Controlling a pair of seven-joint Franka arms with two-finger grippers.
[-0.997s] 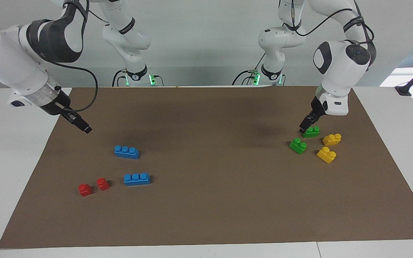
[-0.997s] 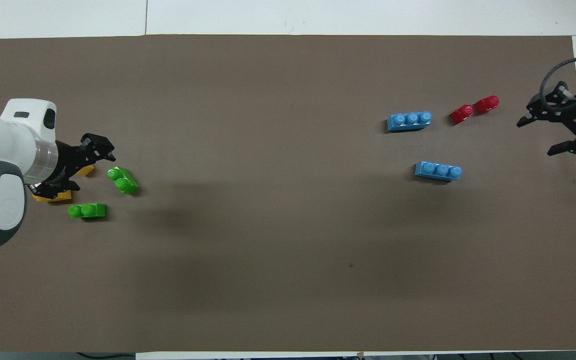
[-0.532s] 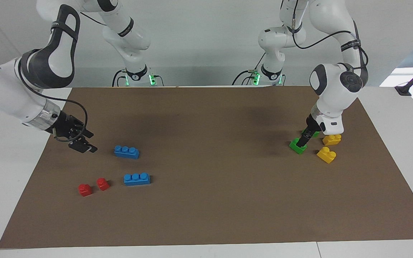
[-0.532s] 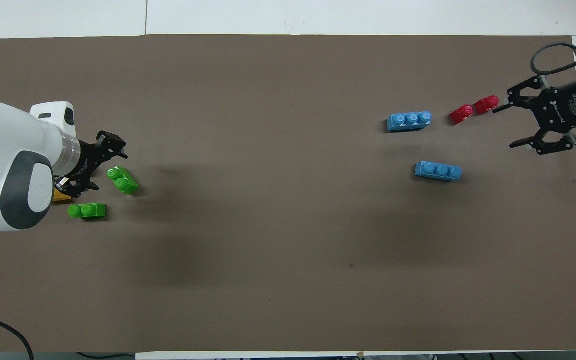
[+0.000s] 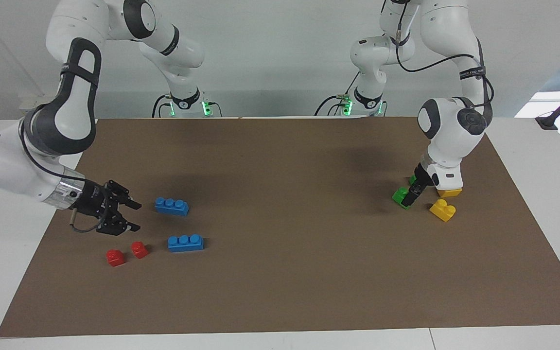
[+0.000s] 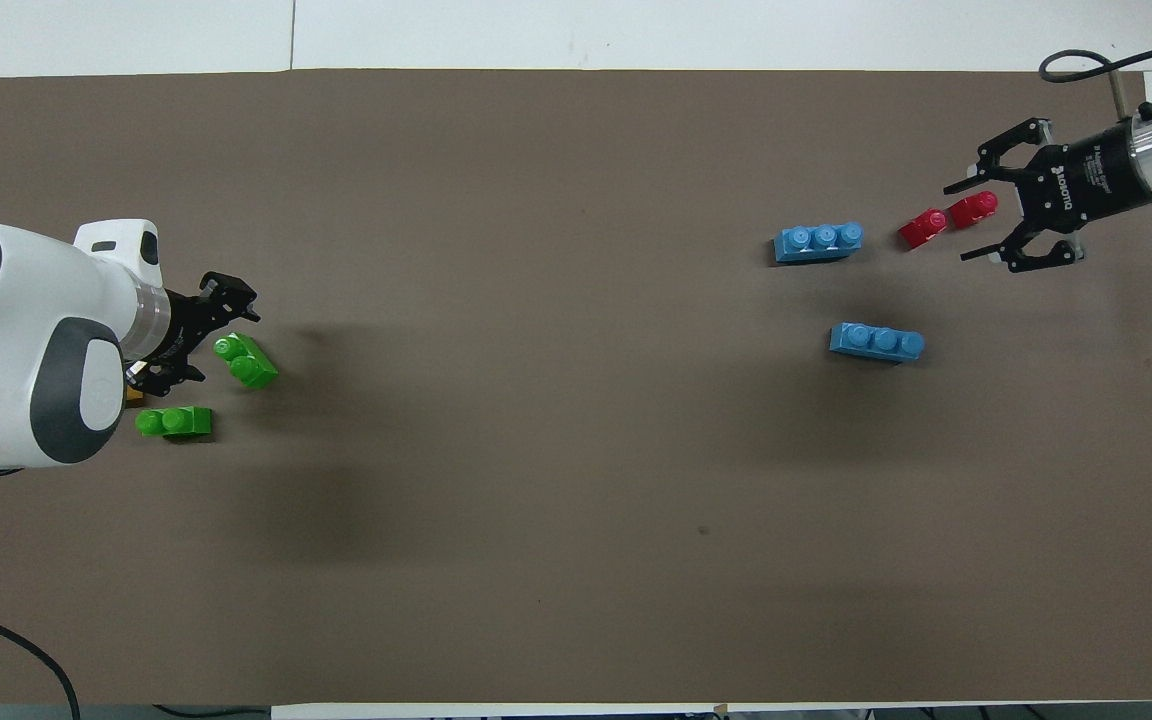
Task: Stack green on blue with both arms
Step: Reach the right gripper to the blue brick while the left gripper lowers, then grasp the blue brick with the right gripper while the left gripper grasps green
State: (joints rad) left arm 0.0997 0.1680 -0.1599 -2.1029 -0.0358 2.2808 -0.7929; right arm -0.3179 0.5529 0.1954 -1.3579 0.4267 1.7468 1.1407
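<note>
Bricks sit in two clusters on your brown paper-covered desk, one at each arm's end.

Your left gripper is down among the left-end cluster with its fingers spread. One small bright green two-stud plastic brick lies just beside its tips, toward the middle of the desk; from these views you cannot tell whether a finger touches it. The other green two-stud brick rests just beside the gripper too, nearer the robots, mostly hidden by the wrist in the facing view. A small yellow two-stud plastic brick lies close by, and a second yellow brick peeks out from under the wrist.

Your right gripper hangs low with its fingers spread wide and nothing between them. Just ahead of it lies a long, low blue three-stud plastic brick. The second blue three-stud brick lies near it, farther from the robots. Two small red plastic bricks lie just below the fingertips.
</note>
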